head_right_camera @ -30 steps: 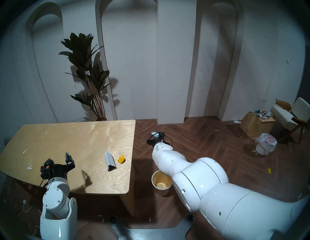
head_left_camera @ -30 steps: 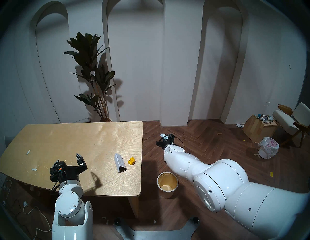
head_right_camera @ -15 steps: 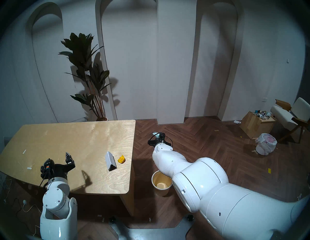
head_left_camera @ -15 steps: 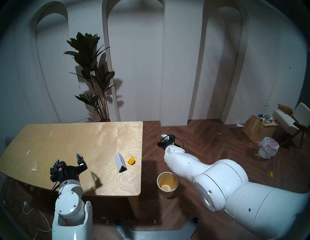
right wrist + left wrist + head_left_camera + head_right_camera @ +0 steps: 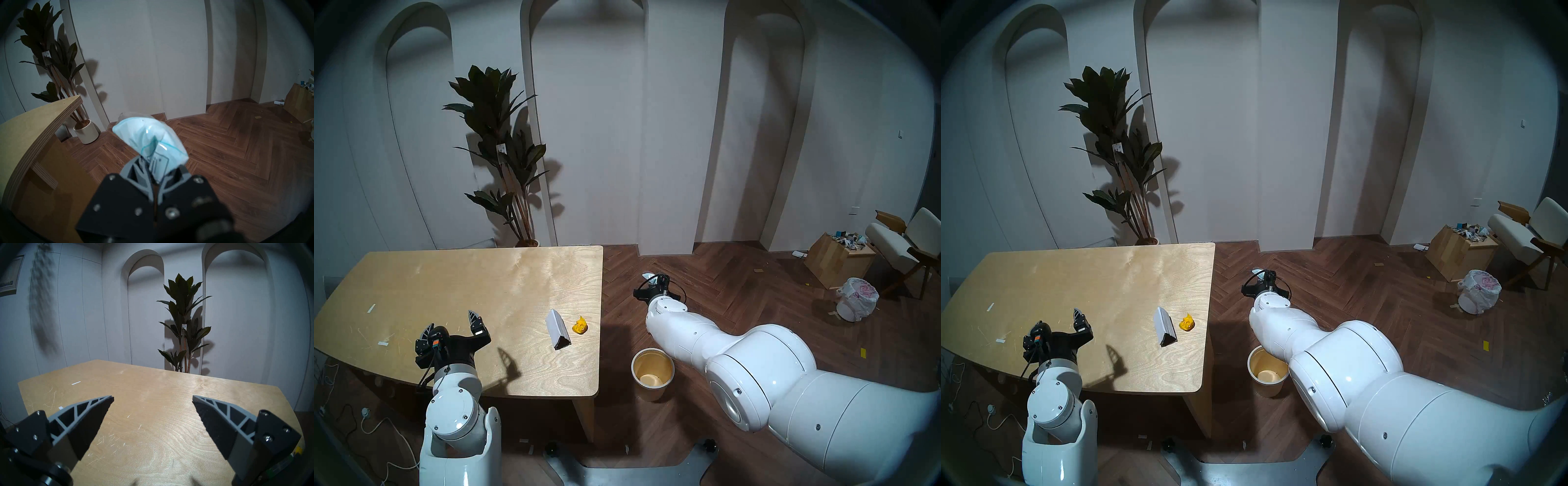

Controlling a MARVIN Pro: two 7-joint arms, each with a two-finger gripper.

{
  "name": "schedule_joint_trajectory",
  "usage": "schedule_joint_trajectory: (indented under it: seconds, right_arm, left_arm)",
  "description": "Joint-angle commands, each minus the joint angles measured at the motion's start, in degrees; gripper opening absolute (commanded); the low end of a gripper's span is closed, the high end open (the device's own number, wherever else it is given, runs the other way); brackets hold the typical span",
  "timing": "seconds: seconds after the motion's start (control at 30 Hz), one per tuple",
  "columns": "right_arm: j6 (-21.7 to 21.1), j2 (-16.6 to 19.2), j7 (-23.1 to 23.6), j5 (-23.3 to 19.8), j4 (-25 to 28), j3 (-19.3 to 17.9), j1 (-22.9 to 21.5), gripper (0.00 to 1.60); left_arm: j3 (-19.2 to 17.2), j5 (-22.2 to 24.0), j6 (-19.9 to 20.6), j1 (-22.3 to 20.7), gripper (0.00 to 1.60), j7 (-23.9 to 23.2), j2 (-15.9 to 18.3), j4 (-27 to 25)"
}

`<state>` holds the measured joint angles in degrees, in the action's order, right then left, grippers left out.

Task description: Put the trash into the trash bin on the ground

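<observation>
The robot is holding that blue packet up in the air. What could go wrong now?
1. The right gripper pinches only one end of the packet, so it might slip out.
2. It is up above the trash bin, so letting go off to one side could miss.
3. The carton and yellow scrap sit near the table edge.

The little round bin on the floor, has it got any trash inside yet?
Empty, as far as shows: the bin shows only its bare yellowish inside and floor.
</observation>
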<state>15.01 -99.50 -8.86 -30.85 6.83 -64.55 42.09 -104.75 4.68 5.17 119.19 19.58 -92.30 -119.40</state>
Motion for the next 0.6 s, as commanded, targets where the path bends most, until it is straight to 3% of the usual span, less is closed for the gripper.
schedule_joint_trajectory:
  seconds: [0.0,0.2,0.23,0.3,0.37,0.4,0.57]
  right_arm:
    - [1.31,0.03,-0.08,0.16,0.76,0.09,-0.5,0.0]
    - [1.5,0.07,-0.48,0.4,0.73,0.3,-0.41,0.0]
    - [1.53,0.09,-0.52,0.43,0.72,0.32,-0.39,0.28]
    - [1.59,0.13,-0.61,0.49,0.71,0.36,-0.34,0.53]
    - [1.65,0.2,-0.64,0.48,0.68,0.37,-0.26,0.6]
    - [1.7,0.23,-0.69,0.51,0.68,0.39,-0.21,0.73]
    - [1.93,0.33,-0.79,0.55,0.63,0.36,0.05,0.76]
  left_arm:
    - [-0.13,0.01,-0.3,-0.26,1.6,0.01,0.1,-1.04]
    - [-0.13,0.01,-0.3,-0.26,1.6,0.01,0.11,-1.04]
    - [-0.13,0.01,-0.3,-0.26,1.6,0.01,0.11,-1.04]
    - [-0.13,0.01,-0.3,-0.26,1.6,0.01,0.11,-1.04]
    - [-0.13,0.01,-0.3,-0.26,1.6,0.01,0.11,-1.04]
    - [-0.13,0.02,-0.3,-0.26,1.6,0.01,0.11,-1.04]
    - [-0.13,0.02,-0.3,-0.26,1.6,0.01,0.12,-1.05]
